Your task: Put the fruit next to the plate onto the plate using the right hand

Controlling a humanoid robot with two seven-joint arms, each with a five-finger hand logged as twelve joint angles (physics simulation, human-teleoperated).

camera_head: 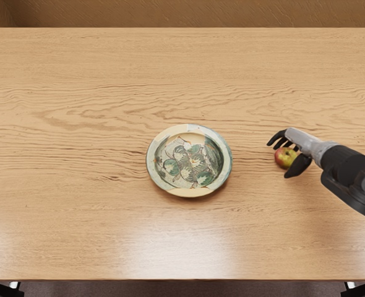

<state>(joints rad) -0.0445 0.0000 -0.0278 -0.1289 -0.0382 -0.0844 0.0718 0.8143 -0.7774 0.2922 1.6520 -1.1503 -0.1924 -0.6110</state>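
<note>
A round ceramic plate (189,160) with a green painted pattern lies at the middle of the wooden table. To its right, a hand's width away, a small red and yellow fruit (284,157) rests on the table. My right hand (289,153) comes in from the right edge and is at the fruit. Its dark fingers (277,138) reach over the far side and the thumb lies along the near side. The fingers are curved around the fruit but I cannot tell whether they grip it. The fruit looks to be on the table.
The wooden table (108,93) stretches wide to the left and far side. Its front edge runs along the bottom of the view.
</note>
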